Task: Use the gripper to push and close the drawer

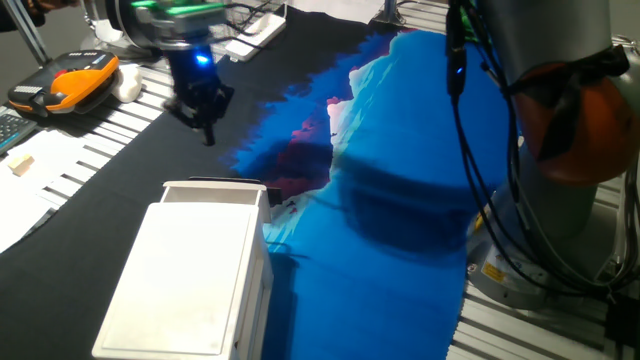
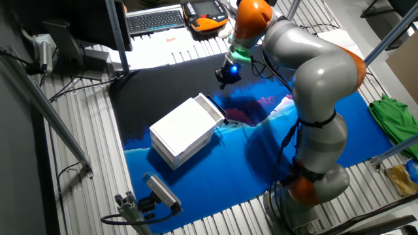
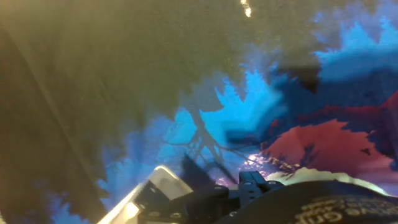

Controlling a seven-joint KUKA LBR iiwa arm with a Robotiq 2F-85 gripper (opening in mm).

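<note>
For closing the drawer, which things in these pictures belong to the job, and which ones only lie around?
Belong to the job:
- gripper, above the black cloth, apart from the box
- drawer, sticking out slightly from the white casing

Only lying around:
- orange and black handheld device
- keyboard
- green cloth
- blue patterned cloth

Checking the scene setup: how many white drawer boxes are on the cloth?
1. The white box sits on the cloth near one end, its drawer end facing the gripper. None other shows.
</note>
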